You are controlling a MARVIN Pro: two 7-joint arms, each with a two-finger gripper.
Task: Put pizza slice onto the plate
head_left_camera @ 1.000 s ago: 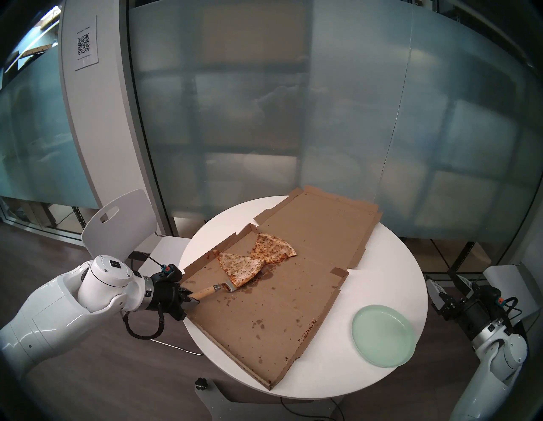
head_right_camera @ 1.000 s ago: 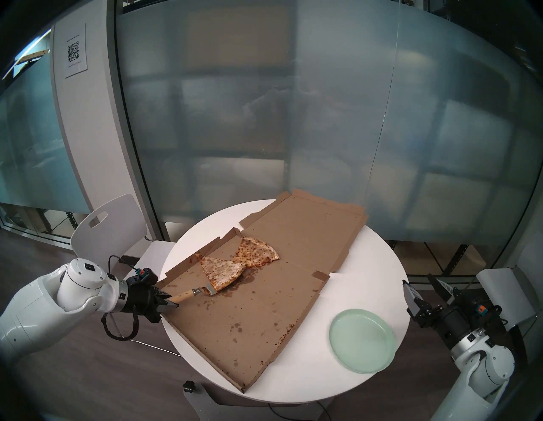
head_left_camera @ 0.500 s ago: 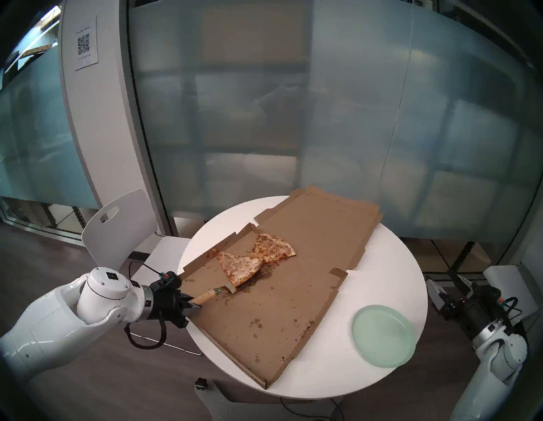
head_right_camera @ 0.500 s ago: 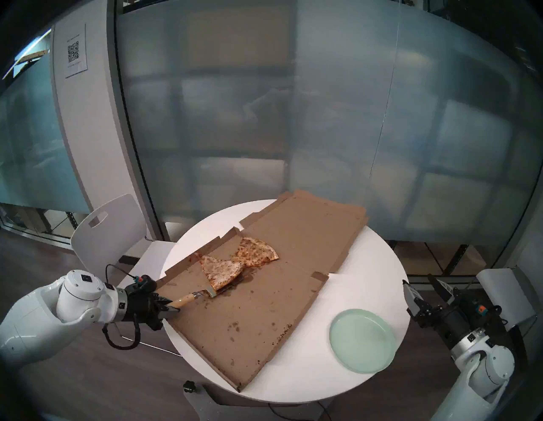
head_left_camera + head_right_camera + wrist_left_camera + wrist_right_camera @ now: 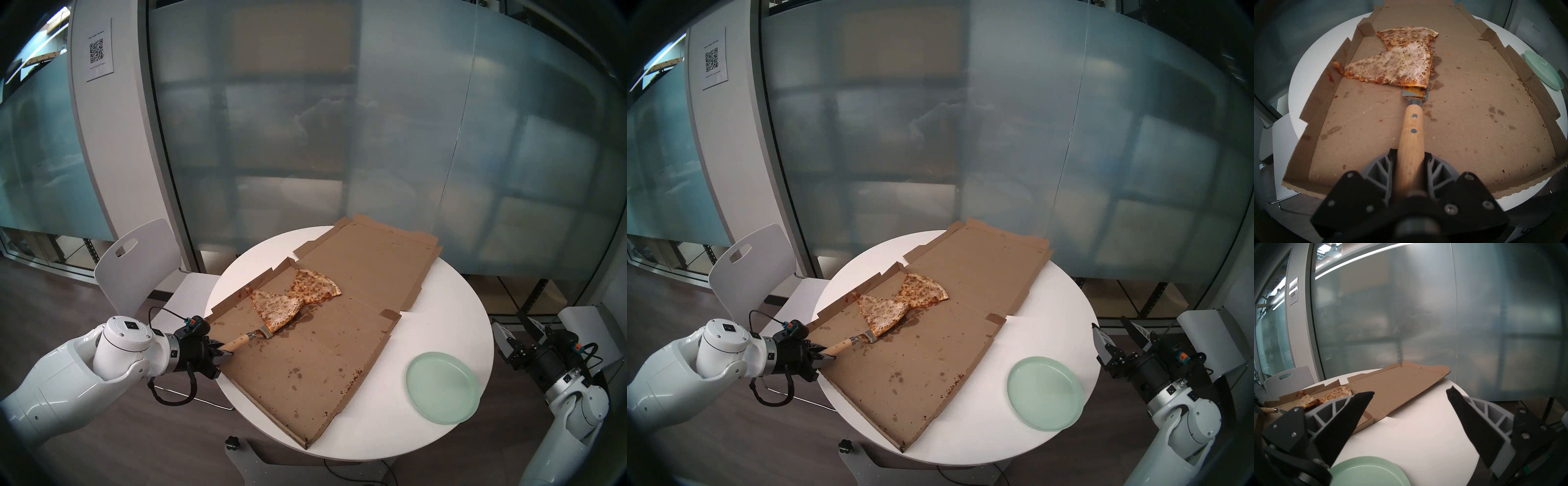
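Spatula (image 5: 1411,135) blade mostly hidden under pizza slice (image 5: 1390,67); handle clamped in left gripper (image 5: 1410,171); right gripper (image 5: 1410,394) wide apart, empty.

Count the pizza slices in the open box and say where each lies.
2: the pizza slice partly on the spatula; a wider wedge just behind, overlapping it.

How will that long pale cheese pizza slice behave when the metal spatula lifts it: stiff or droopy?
Probably droopy. The long pale cheese pizza slice is thin and far wider than the wooden-handled metal spatula blade under one corner, so its unsupported pointed end would likely sag. It may also slide, since grease stains mark the brown cardboard pizza box. It overlaps the browner wedge, which might drag along.
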